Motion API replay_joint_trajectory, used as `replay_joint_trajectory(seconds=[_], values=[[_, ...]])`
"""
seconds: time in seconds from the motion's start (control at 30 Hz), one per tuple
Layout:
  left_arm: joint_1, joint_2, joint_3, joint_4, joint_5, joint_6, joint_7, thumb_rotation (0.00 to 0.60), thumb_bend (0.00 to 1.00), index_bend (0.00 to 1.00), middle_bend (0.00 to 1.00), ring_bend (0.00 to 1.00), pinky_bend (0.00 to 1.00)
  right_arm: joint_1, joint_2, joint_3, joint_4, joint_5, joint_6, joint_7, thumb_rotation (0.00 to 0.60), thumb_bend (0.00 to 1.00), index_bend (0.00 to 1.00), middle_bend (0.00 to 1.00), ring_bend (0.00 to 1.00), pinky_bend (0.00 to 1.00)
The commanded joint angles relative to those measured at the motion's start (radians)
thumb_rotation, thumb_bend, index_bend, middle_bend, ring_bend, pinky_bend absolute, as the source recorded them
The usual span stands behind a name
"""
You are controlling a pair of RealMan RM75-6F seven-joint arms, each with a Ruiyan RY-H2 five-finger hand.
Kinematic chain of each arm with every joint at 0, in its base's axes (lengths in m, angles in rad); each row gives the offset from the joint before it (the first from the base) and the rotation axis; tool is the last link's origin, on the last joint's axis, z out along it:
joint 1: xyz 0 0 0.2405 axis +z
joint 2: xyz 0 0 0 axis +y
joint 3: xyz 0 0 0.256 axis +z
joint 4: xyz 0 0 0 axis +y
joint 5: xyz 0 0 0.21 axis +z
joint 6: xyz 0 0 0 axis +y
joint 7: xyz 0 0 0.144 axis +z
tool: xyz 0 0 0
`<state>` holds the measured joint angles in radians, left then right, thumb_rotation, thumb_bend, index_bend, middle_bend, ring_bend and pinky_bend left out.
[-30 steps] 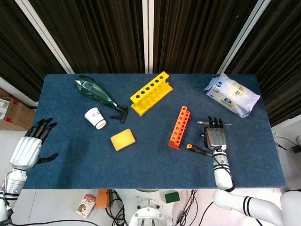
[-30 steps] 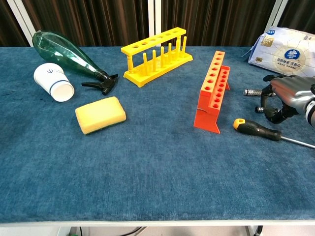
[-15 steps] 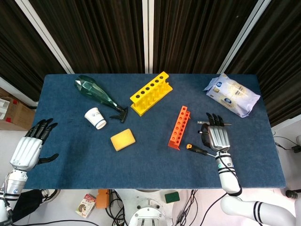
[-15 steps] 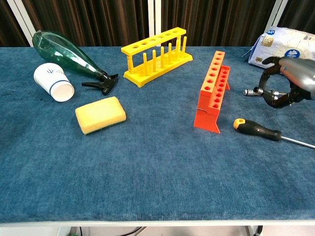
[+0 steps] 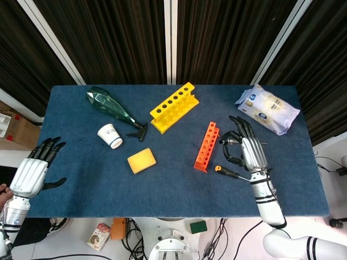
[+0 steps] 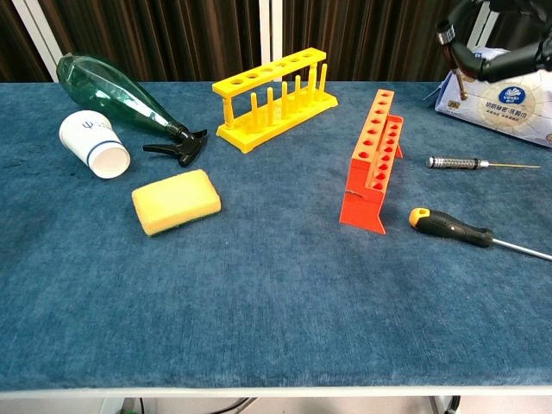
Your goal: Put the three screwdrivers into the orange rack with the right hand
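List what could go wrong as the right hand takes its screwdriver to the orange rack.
1. The right hand seems to pinch the thin screwdriver only at the fingertips, so it may slip or swing off the small holes.
2. The orange rack stands narrow and unheld, so a sideways push could tip it.
3. The silver screwdriver and black-handled screwdriver lie near the path and could get knocked.
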<state>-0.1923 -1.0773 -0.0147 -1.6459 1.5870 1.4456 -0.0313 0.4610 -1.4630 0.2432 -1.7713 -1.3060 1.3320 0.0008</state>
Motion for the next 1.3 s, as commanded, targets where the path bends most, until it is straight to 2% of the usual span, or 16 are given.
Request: replay_joint_trajectory(seconds=[0.03,0.1,0.2,0.6,0.97,1.3], values=[[-0.001,0.002,0.0,0.001,-0.002,-0.005,-0.005,0.6,0.04,0.12,0.04,0.03,0.19,0.002,-0.039,0.034,0.032,-0.043,-0.004,0.241,0.6,0.52,0.62,0.07,0.0,0.0],[-0.004,0.004,0.002,0.001,-0.001,-0.012,-0.014,0.6,0.04,0.12,0.04,0.03,0.19,0.006,-0.064,0.036,0.062,-0.04,-0.023,0.337,0.6,0.53,0.63,0.07,0.0,0.0],[-0.006,0.004,0.003,0.003,-0.001,-0.018,-0.018,0.6,0.04,0.12,0.04,0.03,0.19,0.016,-0.082,0.032,0.1,-0.033,-0.06,0.406,0.6,0.52,0.63,0.07,0.0,0.0],[-0.009,0.003,-0.004,0.007,-0.012,-0.025,-0.017,0.6,0.04,0.12,0.04,0.03,0.19,0.034,-0.13,0.032,0.153,-0.024,-0.13,0.557,0.6,0.47,0.63,0.07,0.0,0.0],[-0.01,0.003,-0.004,0.011,-0.016,-0.03,-0.018,0.6,0.04,0.12,0.04,0.03,0.19,0.025,-0.112,0.019,0.088,-0.011,-0.169,0.614,0.6,0.46,0.63,0.07,0.0,0.0],[-0.012,0.002,-0.004,0.009,-0.014,-0.033,-0.016,0.6,0.04,0.12,0.04,0.03,0.19,0.004,-0.083,0.013,0.019,0.014,-0.163,0.561,0.6,0.46,0.63,0.07,0.0,0.0]])
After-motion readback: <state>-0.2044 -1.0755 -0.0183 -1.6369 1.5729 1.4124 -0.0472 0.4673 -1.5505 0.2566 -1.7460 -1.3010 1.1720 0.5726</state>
